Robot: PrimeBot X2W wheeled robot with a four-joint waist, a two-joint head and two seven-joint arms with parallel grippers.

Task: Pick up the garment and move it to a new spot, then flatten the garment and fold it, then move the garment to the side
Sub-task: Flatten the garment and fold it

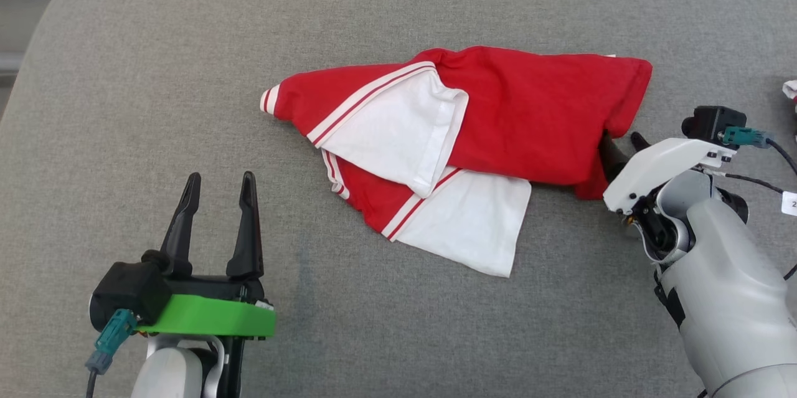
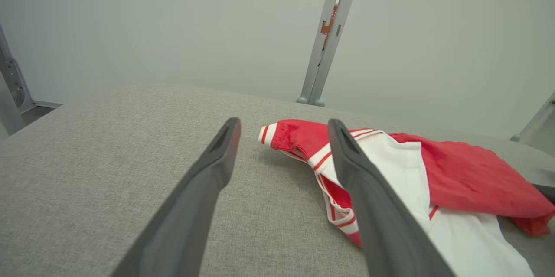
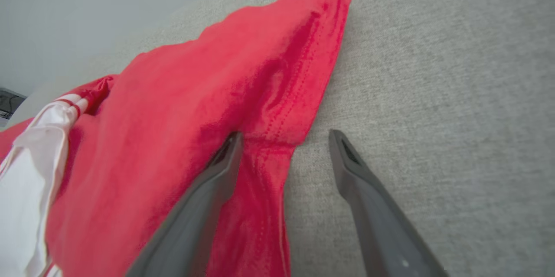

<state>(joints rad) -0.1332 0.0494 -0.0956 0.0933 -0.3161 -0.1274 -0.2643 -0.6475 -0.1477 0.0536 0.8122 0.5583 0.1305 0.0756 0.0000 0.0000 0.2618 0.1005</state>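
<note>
Garment (image 1: 498, 118): red-and-white shirt, crumpled, centre of head view, lying on grey padded surface (image 1: 155, 105); white panels toward lower centre.

L gripper (image 1: 221, 175): lower left of frame, jaws wide, nothing between them, well apart from garment. In its wrist view, striped sleeve cuff (image 2: 271, 134) lies beyond the fingertips.

R gripper (image 3: 285, 135): right edge of head view, jaws wide, not clamped. One finger against red hem at garment's right end, other over bare surface.

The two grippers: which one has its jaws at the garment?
The right gripper: its open jaws straddle the red edge of the garment; the left gripper stands apart, over the grey surface.
</note>
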